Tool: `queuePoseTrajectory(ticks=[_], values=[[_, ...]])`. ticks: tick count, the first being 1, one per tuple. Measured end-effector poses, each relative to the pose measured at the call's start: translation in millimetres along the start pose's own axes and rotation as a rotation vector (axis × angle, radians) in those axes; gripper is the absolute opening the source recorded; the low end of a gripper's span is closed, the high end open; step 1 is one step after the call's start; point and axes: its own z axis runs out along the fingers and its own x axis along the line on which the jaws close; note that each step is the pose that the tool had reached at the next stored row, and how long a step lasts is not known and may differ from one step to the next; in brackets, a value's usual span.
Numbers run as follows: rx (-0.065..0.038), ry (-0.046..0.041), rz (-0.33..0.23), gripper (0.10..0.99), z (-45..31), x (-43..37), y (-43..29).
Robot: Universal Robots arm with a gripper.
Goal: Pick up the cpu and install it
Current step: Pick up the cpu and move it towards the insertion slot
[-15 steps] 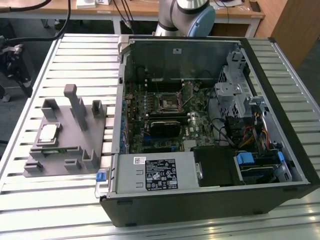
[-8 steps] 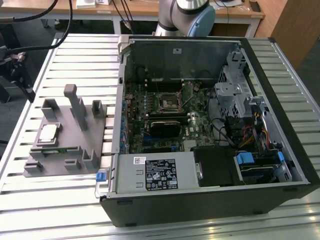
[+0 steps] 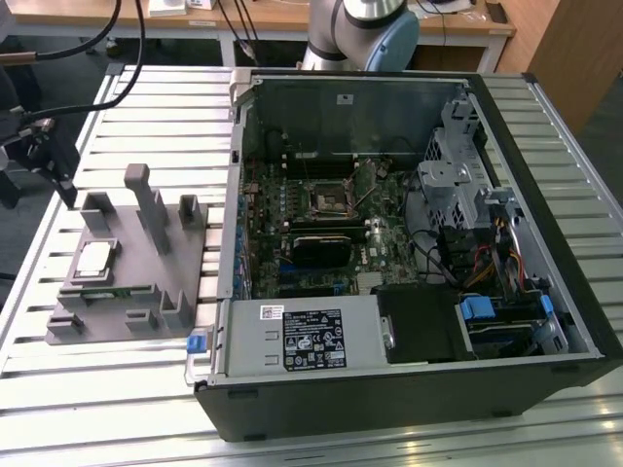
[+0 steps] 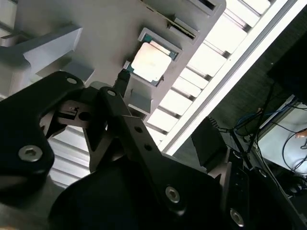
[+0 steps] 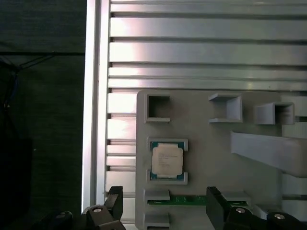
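Saw in the exterior view the computer case [image 3: 409, 394] lying on its side on the slatted tabletop [image 3: 146, 97], motherboard [image 3: 321, 209] inside, and the grey holder [image 3: 146, 287] just beside the case (toward that view's left). Found closer detail in the first wrist view: the cpu [image 5: 167, 160] flat in a square pocket of the holder, silver top up, a green memory stick [image 5: 192, 200] in the next slot. Noted there the tool [image 5: 163, 194] with fingers [image 5: 213, 201] spread wide, gripping nothing, near the cpu but apart.
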Motion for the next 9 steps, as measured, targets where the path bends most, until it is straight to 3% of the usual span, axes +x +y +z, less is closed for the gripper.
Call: queuePoseTrajectory(ticks=[1,2,9], values=[[0.000,0.0000,0.000,0.773,1.9,0.0,-0.1],[0.000,0.0000,0.000,0.835,3.7,-0.2,-0.2],[0.000,-0.0003,-0.012,0.835,16.2,-1.5,-0.7]])
